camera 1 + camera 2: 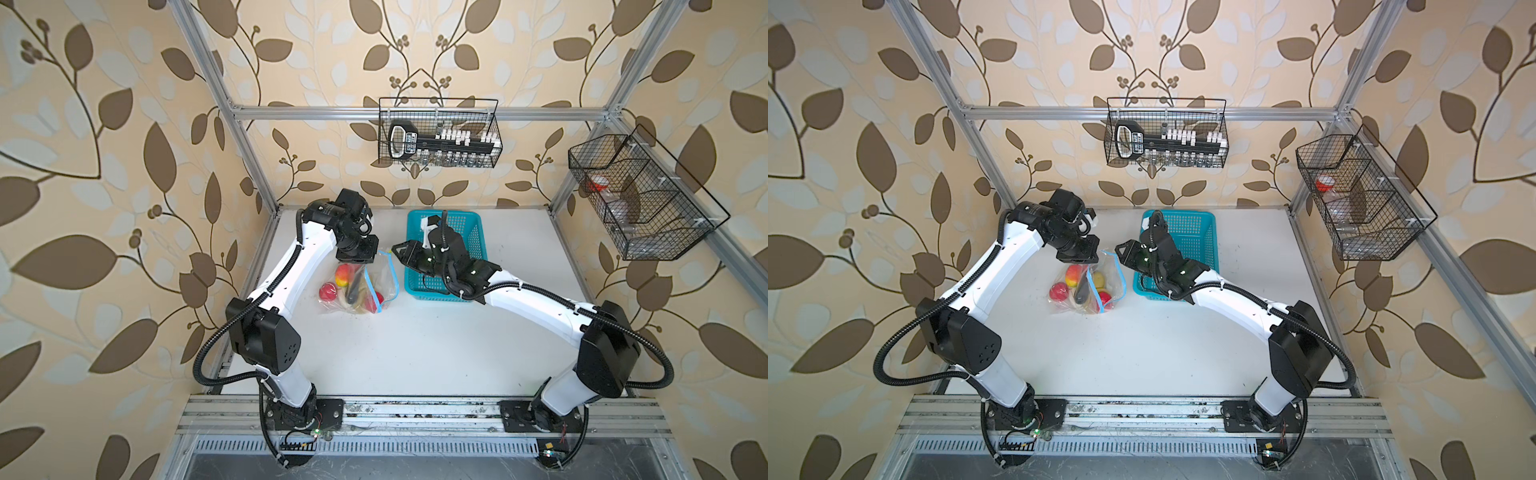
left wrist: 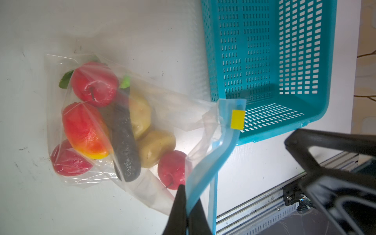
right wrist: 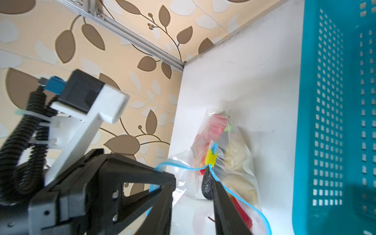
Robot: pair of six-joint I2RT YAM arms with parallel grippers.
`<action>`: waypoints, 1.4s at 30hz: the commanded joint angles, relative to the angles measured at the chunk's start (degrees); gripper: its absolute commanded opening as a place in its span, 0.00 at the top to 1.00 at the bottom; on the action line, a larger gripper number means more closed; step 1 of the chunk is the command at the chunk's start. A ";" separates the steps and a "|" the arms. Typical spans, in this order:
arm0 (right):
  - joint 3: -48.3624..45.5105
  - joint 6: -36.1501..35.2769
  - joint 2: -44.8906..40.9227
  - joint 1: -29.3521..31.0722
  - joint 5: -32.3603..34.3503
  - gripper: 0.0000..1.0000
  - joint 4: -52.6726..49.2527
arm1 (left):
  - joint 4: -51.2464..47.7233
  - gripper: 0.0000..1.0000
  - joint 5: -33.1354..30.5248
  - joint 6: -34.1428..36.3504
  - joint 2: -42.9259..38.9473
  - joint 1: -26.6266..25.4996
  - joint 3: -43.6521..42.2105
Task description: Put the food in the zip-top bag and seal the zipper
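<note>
Matte white bench (image 1: 415,340), leaf-patterned walls (image 1: 104,124). Left hand (image 2: 188,201) pinches the blue zipper (image 2: 213,154) of the crinkly clear zip-top bag (image 2: 173,105); right hand (image 3: 193,183) gapes, apparently near the yellow slider (image 3: 211,158).

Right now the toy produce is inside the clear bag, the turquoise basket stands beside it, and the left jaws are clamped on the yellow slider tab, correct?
Not the tab. The left wrist view shows the left jaws clamped on the light-blue zipper strip, apart from the yellow slider tab farther along it. The toy produce is inside the clear bag, with the turquoise basket beside it.
</note>
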 commanded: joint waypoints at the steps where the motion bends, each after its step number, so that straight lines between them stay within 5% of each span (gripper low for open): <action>1: 0.97 1.13 1.51 -0.70 -1.77 0.67 -2.69 | 2.52 1.00 1.92 -1.03 -3.78 0.24 -1.97; 20: 1.49 2.54 3.63 -1.08 -2.84 0.69 -1.24 | 7.74 1.00 -0.27 -1.94 -7.69 0.20 -9.41; 42: 6.63 1.56 6.37 -0.66 -2.01 0.70 -2.44 | 7.73 1.00 0.95 -2.34 -6.70 0.20 -8.58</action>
